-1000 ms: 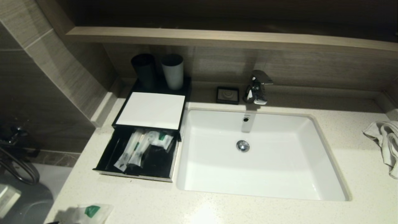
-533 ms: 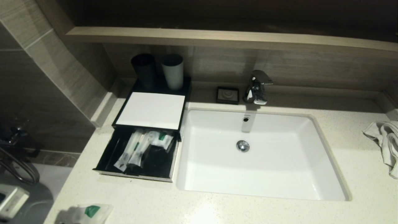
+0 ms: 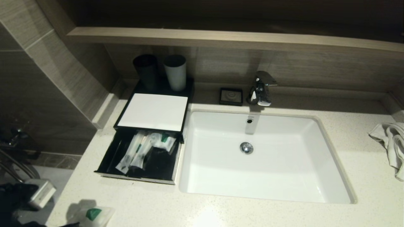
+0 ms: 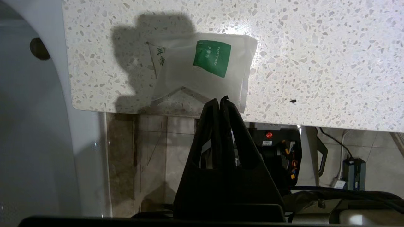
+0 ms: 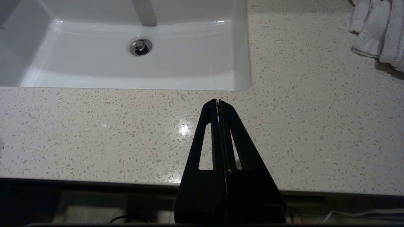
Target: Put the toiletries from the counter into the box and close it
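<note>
One clear pouch (image 4: 202, 66) lies at the front-left corner of the counter (image 3: 221, 211), its green label reading "VANITY KIT"; it looks like the last item left to store. The left gripper (image 4: 219, 100), fingers pressed together and holding nothing, hovers at the counter's front edge beside it, probably lining up a pick. Three items already lie in the box (image 3: 153, 112), whose drawer stands pulled out for loading. The right gripper (image 5: 218, 101), fingers together, waits over the front edge.
</note>
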Robot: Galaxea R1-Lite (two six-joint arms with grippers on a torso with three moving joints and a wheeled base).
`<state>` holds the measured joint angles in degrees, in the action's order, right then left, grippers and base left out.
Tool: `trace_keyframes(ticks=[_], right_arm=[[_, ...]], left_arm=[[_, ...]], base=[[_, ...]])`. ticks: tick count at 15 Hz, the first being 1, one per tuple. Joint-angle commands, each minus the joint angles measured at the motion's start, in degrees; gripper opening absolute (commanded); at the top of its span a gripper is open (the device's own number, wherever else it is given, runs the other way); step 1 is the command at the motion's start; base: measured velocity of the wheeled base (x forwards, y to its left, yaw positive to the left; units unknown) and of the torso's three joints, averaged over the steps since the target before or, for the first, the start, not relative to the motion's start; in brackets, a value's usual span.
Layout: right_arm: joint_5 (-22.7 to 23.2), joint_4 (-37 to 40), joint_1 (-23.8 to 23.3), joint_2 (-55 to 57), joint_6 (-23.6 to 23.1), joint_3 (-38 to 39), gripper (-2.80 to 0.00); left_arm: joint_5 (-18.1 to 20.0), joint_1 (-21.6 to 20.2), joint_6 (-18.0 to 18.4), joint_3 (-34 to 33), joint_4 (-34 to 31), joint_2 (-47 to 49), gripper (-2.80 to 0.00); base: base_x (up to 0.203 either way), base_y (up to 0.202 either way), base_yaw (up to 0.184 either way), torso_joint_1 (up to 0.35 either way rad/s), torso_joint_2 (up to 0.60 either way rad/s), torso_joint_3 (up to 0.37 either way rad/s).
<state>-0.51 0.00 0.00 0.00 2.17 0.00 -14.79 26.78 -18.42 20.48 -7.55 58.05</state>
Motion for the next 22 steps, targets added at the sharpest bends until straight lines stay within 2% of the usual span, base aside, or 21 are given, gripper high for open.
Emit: trace_keyframes(ticks=[1,3,6,9,13,14,15,22], right_arm=[[0.01,0.0,0.0,0.07,0.03,0.0,-2.8],[0.0,0.0,0.0,0.0,0.03,0.0,-2.8],[0.07,0.0,0.0,0.01,0.03,0.0,-2.8],[0.01,0.0,0.0,0.06,0.03,0.0,-2.8],[0.07,0.0,0.0,0.01,0.03,0.01,-2.8],[0.03,0.0,0.0,0.0,0.03,0.0,-2.8],[0.07,0.0,0.0,0.07,0.03,0.0,-2.8],[0.07,0.0,0.0,0.03,0.03,0.0,-2.8]], left_arm=[[-0.28,-0.11,-0.95,0.04,0.9,4.43,-2.8],[-0.34,-0.34,-1.66,0.08,1.68,6.45,-2.8],[-0.42,-0.42,-4.77,0.35,1.99,8.13,-2.8],[-0.48,-0.5,-5.13,0.46,3.66,10.01,-2.8],[-0.44,-3.18,-5.31,0.2,6.07,12.13,-2.8],[-0.36,-3.97,-5.3,0.32,6.14,12.25,-1.64],[-0.33,-4.63,-5.05,0.44,6.14,12.26,0.0],[-0.17,-4.9,-4.96,0.35,6.14,12.65,0.0]], base=[[0.0,0.0,0.0,0.0,0.0,0.0],[0.0,0.0,0.0,0.0,0.0,0.0],[0.0,0.0,0.0,0.0,0.0,0.0],[0.0,0.0,0.0,0.0,0.0,0.0],[0.0,0.0,0.0,0.0,0.0,0.0],[0.0,0.0,0.0,0.0,0.0,0.0],[0.0,0.0,0.0,0.0,0.0,0.0],[0.0,0.0,0.0,0.0,0.0,0.0]])
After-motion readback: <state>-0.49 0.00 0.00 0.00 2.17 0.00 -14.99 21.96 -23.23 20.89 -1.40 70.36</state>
